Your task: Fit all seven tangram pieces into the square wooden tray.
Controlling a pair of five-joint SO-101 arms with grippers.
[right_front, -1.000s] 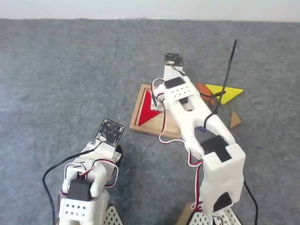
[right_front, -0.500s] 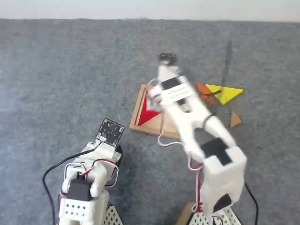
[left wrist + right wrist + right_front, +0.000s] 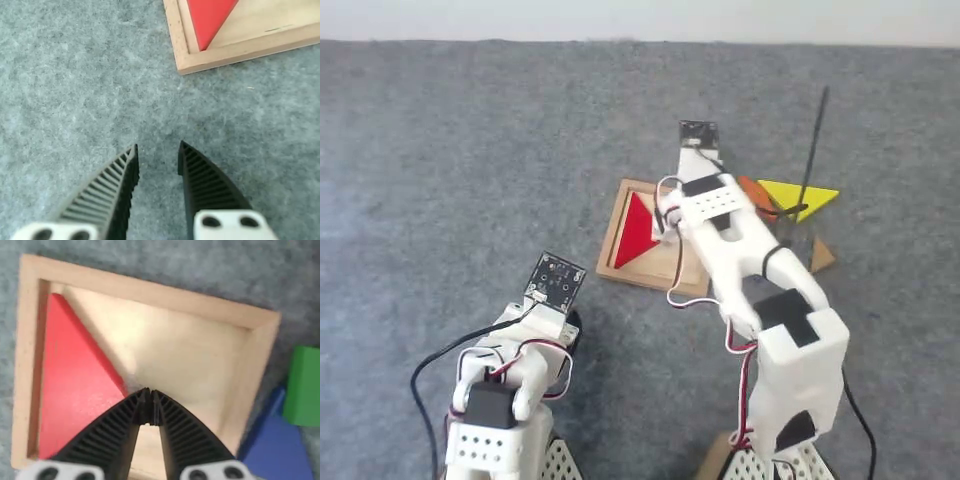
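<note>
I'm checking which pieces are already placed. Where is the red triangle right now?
In the high view the red triangle lies flat inside the wooden tray, along its left wall, with the right gripper close by its inner corner.

Grey carpet [image 3: 470, 150] with wooden tray [image 3: 611, 235], yellow triangle [image 3: 820, 194], brown triangle [image 3: 822, 257].

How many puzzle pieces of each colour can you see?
Red triangle: 1
Yellow triangle: 1
Orange piece: 1
Brown triangle: 1
Green piece: 1
Blue piece: 1
Total: 6 pieces in view
</note>
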